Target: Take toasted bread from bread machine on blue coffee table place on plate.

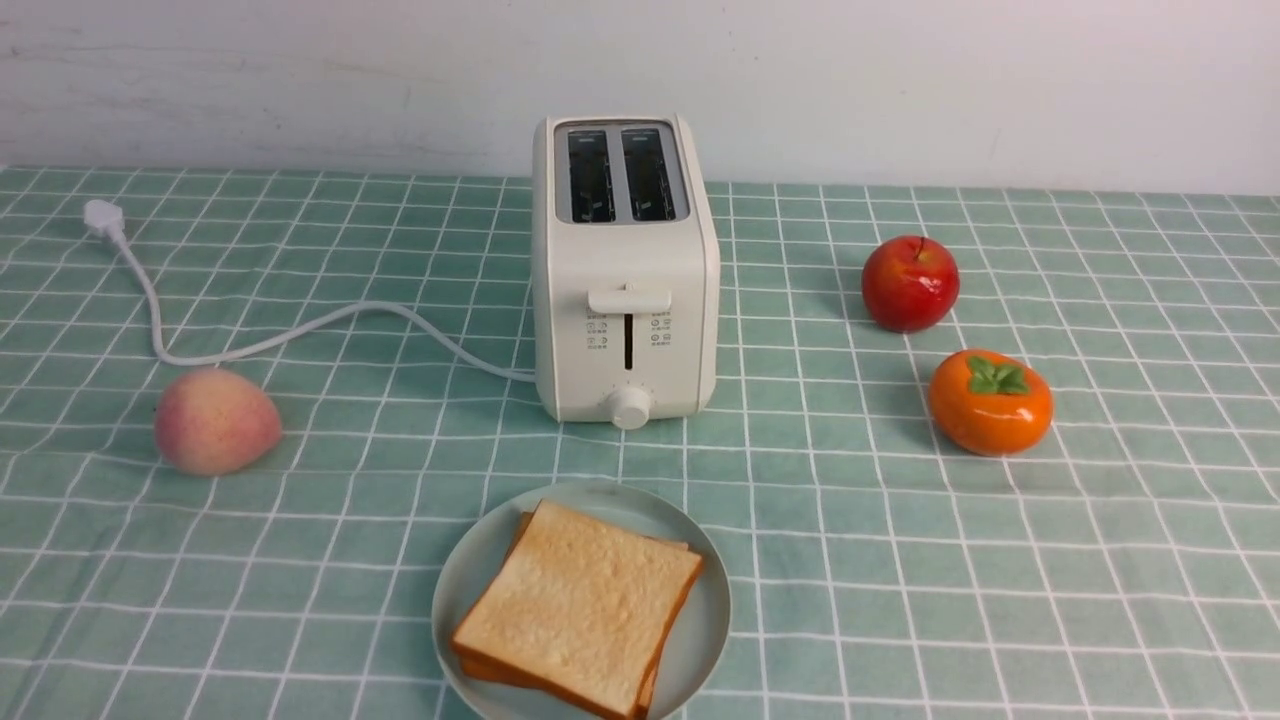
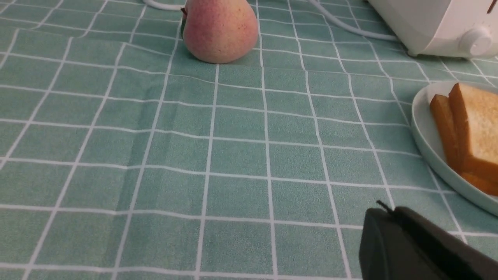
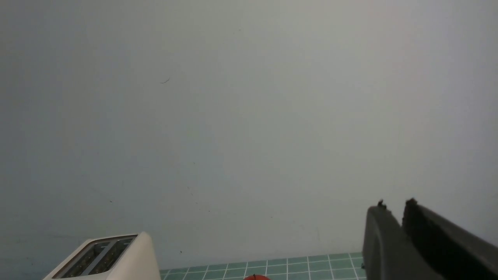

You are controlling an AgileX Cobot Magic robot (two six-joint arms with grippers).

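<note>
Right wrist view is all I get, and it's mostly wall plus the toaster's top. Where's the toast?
Observer: Both slices of toasted bread lie stacked on the plate, in front of the bread machine.
Operator: Any fruit I can't see?
Observer: A pinkish peach sits on the robot's left of the bread machine.
Operator: What's my other end effector doing?
Observer: The left end effector is shut and empty, over the blue coffee table beside the plate.
</note>
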